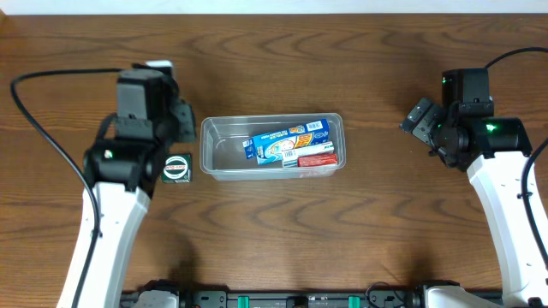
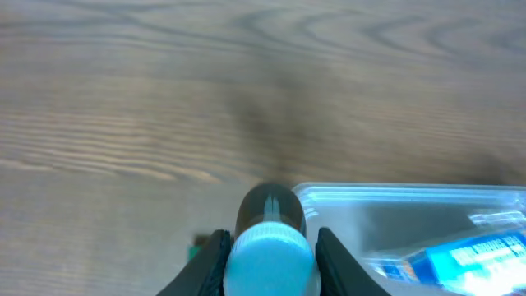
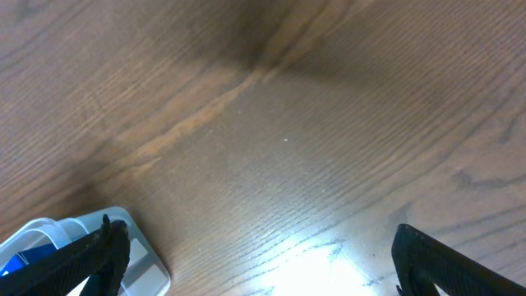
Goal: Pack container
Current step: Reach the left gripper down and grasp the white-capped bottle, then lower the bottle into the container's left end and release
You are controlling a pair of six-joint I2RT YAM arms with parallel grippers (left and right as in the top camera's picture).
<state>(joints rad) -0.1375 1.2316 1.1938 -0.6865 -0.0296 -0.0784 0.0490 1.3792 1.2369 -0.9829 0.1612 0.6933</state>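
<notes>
The left gripper [image 2: 271, 263] is pinching a small bottle [image 2: 267, 210] by its white cap, probably light, rigid and slick, near the container [image 2: 394, 191] corner, while the right gripper [image 3: 255, 242] is hanging spread.

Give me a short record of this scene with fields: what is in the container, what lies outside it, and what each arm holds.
container: clear tub, middle of the table
inside: blue box and red box, side by side
outside: small dark box, left of the container
left jaws: shut on a white-capped bottle, by the container's left end
right jaws: open, empty, over the table to the right of the container
</notes>
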